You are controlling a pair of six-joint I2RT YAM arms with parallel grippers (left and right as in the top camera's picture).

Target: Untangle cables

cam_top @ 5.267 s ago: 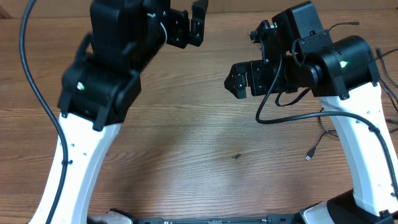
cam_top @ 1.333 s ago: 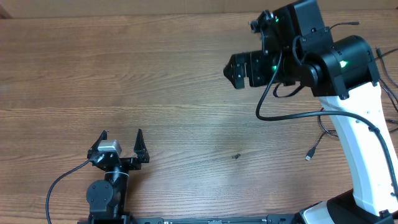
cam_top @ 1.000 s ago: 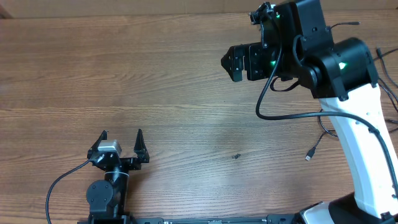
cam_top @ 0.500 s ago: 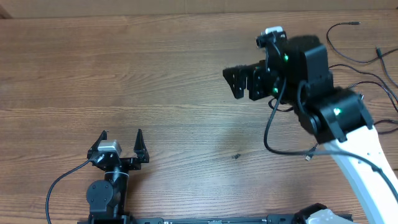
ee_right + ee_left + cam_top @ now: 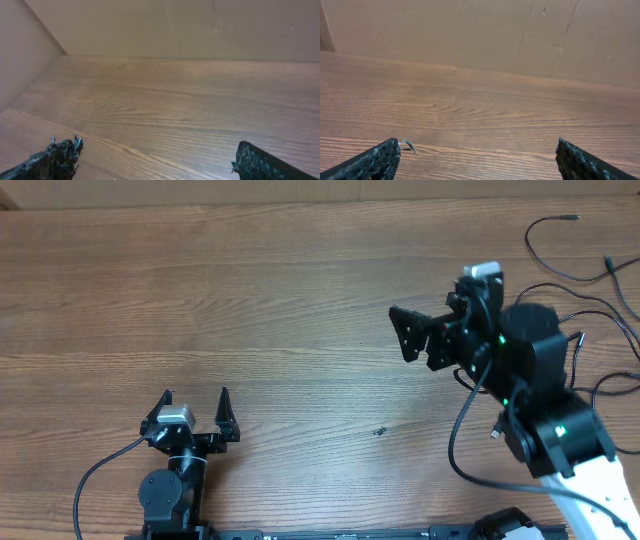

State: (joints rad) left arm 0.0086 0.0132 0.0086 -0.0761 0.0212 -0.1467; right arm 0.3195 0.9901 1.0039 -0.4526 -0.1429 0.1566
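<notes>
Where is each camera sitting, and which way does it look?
Overhead: above the table, looking straight down; shows the left gripper, the right gripper and the cables.
Left wrist: on the left arm, looking low across the table toward a brown wall; its fingertips show.
Right wrist: likewise from the right arm, its own fingertips showing.
Both wrist views share table and wall.

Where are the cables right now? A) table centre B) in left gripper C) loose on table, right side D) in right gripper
C: the cables lie as loose strands at the table's right side; the left gripper and right gripper are open and empty.
</notes>
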